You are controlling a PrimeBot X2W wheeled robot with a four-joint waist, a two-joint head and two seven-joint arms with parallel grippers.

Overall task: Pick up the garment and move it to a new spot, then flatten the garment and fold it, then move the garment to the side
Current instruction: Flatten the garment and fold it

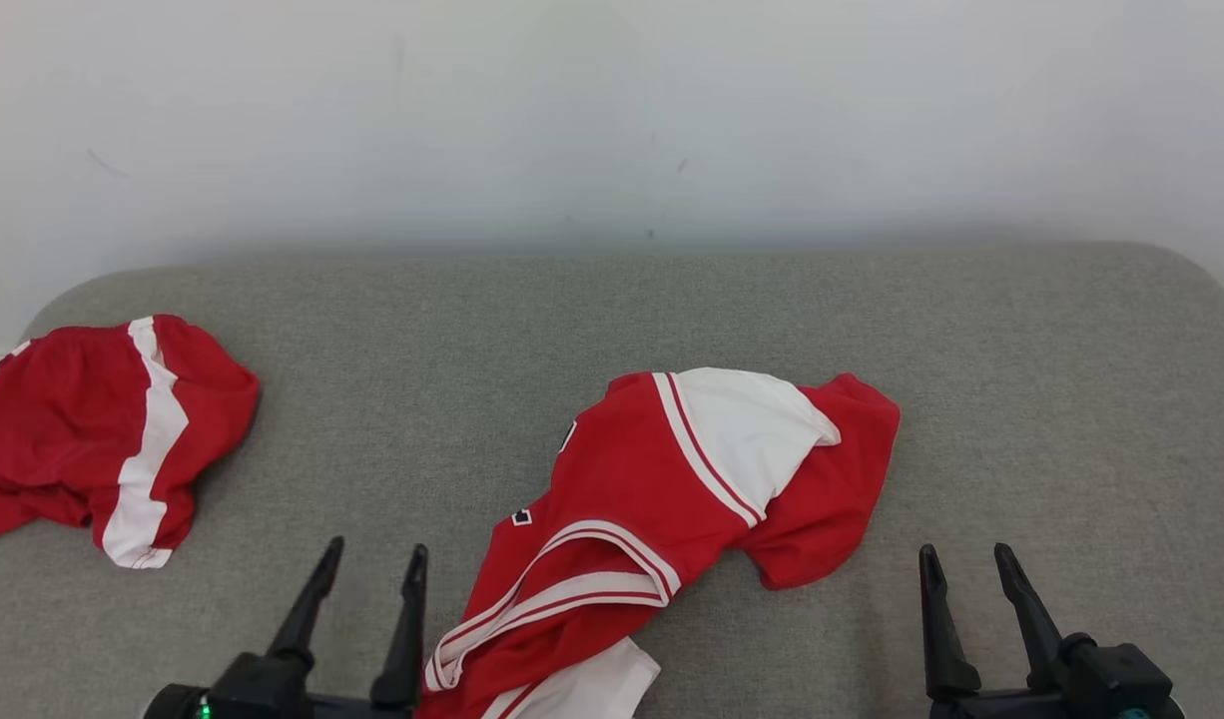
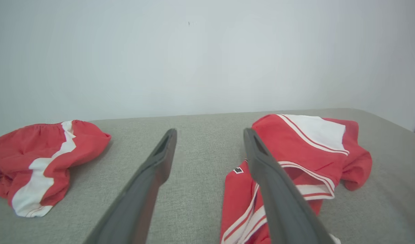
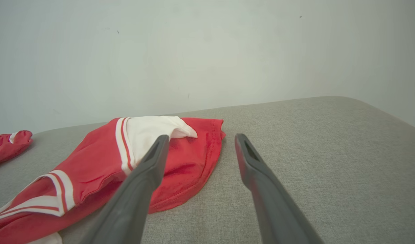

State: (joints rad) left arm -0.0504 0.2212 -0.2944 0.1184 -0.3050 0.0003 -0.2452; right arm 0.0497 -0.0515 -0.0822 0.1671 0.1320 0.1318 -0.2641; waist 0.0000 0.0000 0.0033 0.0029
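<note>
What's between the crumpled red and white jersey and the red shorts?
Bare grey fabric surface, in the head view; the left end effector hovers at its front.

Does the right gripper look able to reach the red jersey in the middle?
Probably yes: the right gripper, open, has only grey cushion between it and the jersey lying to its left.
</note>
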